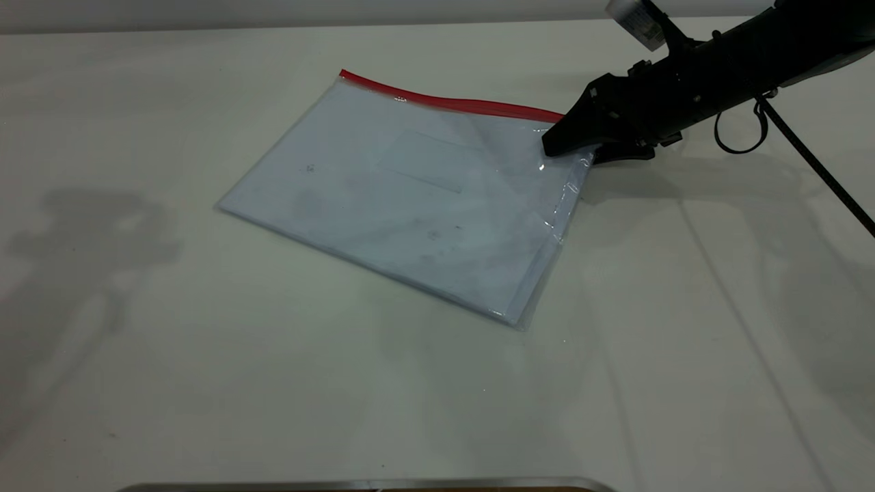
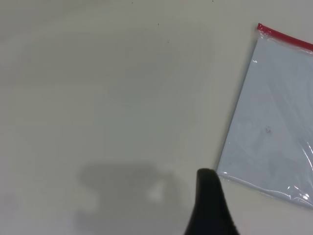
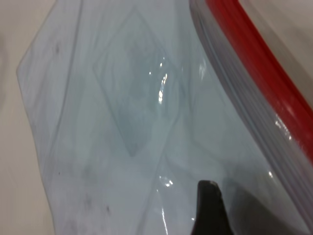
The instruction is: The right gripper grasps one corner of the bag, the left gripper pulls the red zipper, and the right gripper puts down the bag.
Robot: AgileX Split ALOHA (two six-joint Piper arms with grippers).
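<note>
One bag flat on table, centre of scene, red zipper along far edge. Right end effector at bag's far-right corner, upper jaw over the plastic, lower jaw at the edge beside it; looks clamped on that corner, plastic wrinkled and slightly raised there. Left end effector off to the left, well apart from bag, hovering over bare table; only one jaw visible, so cannot tell whether released or clenched.
</note>
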